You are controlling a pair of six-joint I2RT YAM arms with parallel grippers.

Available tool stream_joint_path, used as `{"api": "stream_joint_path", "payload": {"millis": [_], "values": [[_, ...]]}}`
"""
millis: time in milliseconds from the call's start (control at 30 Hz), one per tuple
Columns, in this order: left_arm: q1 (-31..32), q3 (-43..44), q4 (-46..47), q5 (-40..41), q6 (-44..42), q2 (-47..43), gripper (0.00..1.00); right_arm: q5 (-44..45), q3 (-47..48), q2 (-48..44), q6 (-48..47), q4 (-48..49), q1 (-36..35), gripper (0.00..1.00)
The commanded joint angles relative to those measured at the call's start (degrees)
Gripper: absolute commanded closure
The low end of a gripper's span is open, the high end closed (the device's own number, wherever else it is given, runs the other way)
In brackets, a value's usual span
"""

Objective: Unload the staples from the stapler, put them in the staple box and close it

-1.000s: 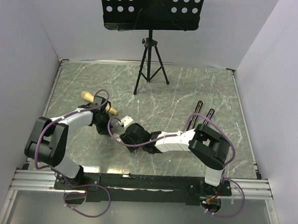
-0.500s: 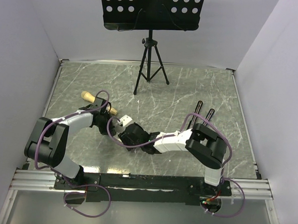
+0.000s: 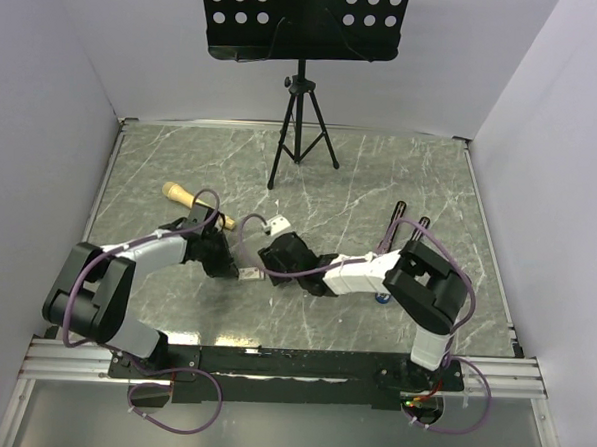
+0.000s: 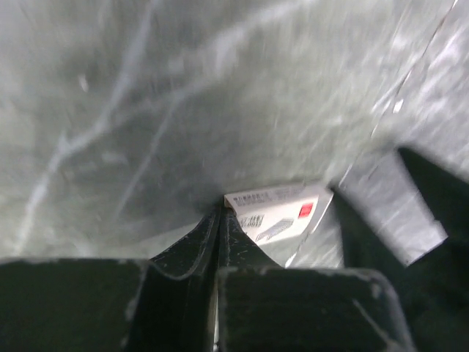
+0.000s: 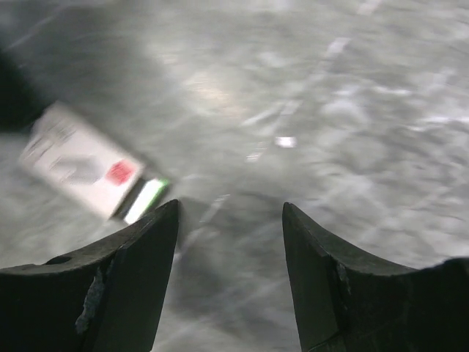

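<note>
left gripper: fingers pressed together, holding nothing | right gripper: wide open, empty | stapler: lying on table, left of middle, between both grippers, just beside left tips

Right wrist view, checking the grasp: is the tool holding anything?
No, the right tool is open, with only bare table between its fingers.

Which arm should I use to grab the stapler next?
Left, probably. The left gripper's shut tips sit right at the corner of the stapler, so it need only open and advance. The right gripper is open, but the stapler lies off to one side, outside its gap.
</note>
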State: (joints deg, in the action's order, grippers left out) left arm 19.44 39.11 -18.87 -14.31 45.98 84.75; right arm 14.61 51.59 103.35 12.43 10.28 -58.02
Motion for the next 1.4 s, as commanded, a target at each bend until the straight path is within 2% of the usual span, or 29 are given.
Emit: {"api": "stream_joint_path", "payload": {"millis": [0, 167, 333, 433, 467, 567, 667, 700, 800, 867, 1167, 1367], "values": [[1.56, -3.33, -0.64, -3.44, 4.9, -4.15, 0.92, 1.38, -2.02, -4.47, 1.72, -2.8, 2.47, 0.34], [1.92, -4.49, -3.44, -1.0, 6.85, -9.51, 0.89, 0.16, -0.36, -9.82, 5.66, -10.01, 2.47, 0.34], [1.04, 4.11, -10.73, 9.53, 3.7, -11.8, 0.82, -3.09, 3.94, -11.33, 14.46, -18.54, 0.11, 0.32], [-2.82, 9.74, -14.08, 11.23, 0.36, -12.32, 0.83, -3.01, 7.37, -8.97, 18.59, -20.82, -1.83, 0.25], [-4.14, 10.62, -14.35, 11.4, -0.35, -13.11, 0.81, -2.84, 8.6, -8.17, 19.64, -22.57, -2.97, 0.18], [-10.37, 12.3, -13.47, 12.63, -2.38, -17.15, 0.73, -0.47, 13.87, -4.23, 20.36, -26.52, -5.16, 0.09], [-14.95, 12.13, -11.72, 13.51, -3.78, -21.2, 0.63, 1.81, 19.32, -0.26, 20.97, -30.05, -5.96, 0.07], [-15.83, 11.78, -11.54, 14.04, -4.14, -21.99, 0.54, 2.35, 21.51, 0.62, 21.06, -32.06, -6.23, 0.07], [-16.1, 10.46, -10.57, 14.22, -6.24, -23.58, 0.45, 3.84, 25.38, 3.96, 21.76, -35.32, -6.49, 0.03], [-16.19, 9.41, -10.75, 14.13, -7.83, -23.58, 0.43, 4.28, 27.06, 6.33, 21.68, -36.56, -6.76, 0.0], [-16.19, 7.82, -10.04, 12.11, -9.76, -22.61, 0.4, 6.04, 35.15, 14.42, 21.76, -41.13, -8.25, 0.0], [-16.19, 7.82, -9.95, 10.7, -9.94, -21.47, 0.41, 7.8, 36.12, 16.97, 22.64, -42.36, -8.78, 0.01]]}}
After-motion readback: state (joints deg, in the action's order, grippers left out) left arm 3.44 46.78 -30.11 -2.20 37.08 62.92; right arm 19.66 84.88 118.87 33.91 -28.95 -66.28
